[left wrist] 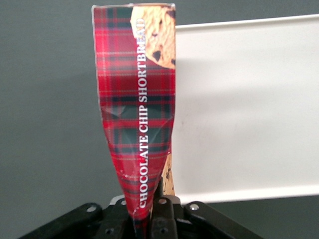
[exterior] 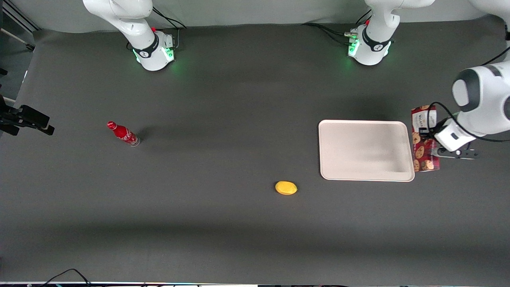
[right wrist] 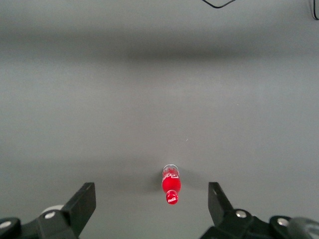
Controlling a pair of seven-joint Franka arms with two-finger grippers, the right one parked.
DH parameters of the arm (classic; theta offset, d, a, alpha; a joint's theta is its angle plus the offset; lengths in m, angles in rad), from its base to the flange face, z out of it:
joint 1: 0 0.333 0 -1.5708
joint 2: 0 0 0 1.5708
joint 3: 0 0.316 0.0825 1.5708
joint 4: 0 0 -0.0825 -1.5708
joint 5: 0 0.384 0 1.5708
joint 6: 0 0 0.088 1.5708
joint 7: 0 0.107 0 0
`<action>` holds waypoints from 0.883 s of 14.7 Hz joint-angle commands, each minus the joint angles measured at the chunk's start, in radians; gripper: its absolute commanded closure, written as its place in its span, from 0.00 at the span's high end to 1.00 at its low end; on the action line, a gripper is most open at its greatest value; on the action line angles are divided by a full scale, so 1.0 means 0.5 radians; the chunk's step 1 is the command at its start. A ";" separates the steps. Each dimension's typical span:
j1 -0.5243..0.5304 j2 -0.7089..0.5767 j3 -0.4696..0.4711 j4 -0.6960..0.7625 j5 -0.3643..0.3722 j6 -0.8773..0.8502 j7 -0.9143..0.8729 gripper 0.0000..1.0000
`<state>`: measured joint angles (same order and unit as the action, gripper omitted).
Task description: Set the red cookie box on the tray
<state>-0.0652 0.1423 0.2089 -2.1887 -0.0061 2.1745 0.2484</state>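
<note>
The red cookie box (exterior: 423, 139), dark-red tartan with cookie pictures, stands on its long narrow side right beside the tray's short rim, toward the working arm's end of the table. The cream-white tray (exterior: 364, 150) lies flat and holds nothing. My left gripper (exterior: 433, 138) reaches the box from the side away from the tray. In the left wrist view the gripper (left wrist: 144, 219) is shut on the box (left wrist: 137, 109), which is pinched narrow between the fingers (left wrist: 164, 219). The tray (left wrist: 249, 109) shows beside the box there.
A small red soda bottle (exterior: 124, 134) stands toward the parked arm's end of the table and also shows in the right wrist view (right wrist: 171, 184). A yellow oval object (exterior: 286, 187) lies nearer the front camera than the tray. The arm bases (exterior: 368, 48) stand at the table's back edge.
</note>
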 commanded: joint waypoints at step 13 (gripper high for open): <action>-0.005 0.240 -0.074 -0.096 -0.012 0.508 -0.021 1.00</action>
<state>-0.0658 0.2766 0.1829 -2.2740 -0.0101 2.4517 0.2473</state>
